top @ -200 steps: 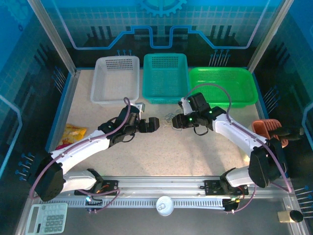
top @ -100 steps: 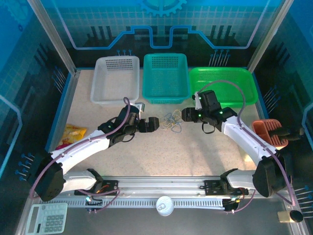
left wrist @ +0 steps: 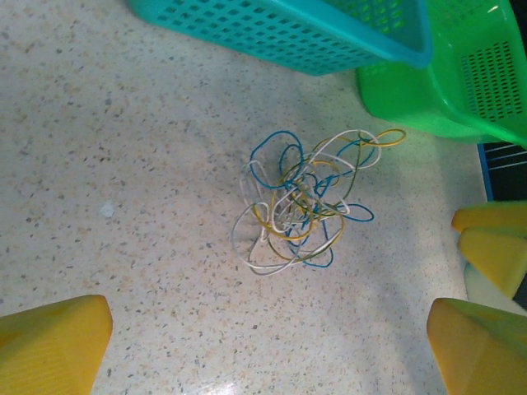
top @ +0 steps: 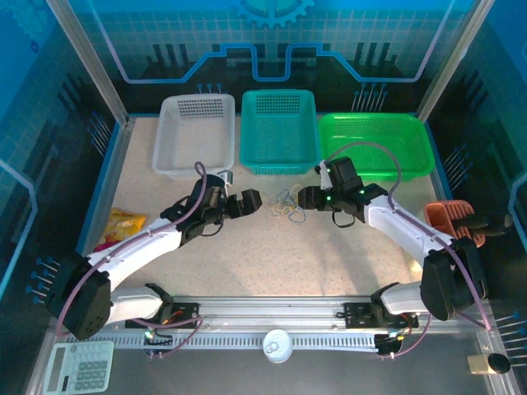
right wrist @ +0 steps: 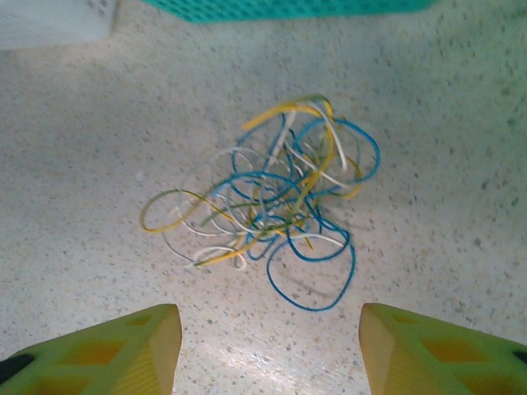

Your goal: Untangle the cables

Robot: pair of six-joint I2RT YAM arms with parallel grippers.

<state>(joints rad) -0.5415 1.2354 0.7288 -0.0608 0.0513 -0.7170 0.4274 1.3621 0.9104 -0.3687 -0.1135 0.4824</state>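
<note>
The cables (right wrist: 263, 210) lie in one loose tangle of blue, white and yellow loops on the table (top: 272, 247), in front of the teal basket (top: 278, 132) and between my two arms. The left end effector (top: 247, 202) and the right end effector (top: 306, 197) both stand open with nothing between the fingers, one on each side of the tangle.

To do this step well, I think I should choose one outer loop for each side. The big blue loop at the near edge in the right wrist view looks the most free. I would close on single strands only, then pull apart slowly and low, so the knot opens and does not tighten.

Compared with half a second ago, the right end effector has come closer to the tangle and the left one has moved a little toward the baskets. The tangle itself has hardly shifted.
</note>
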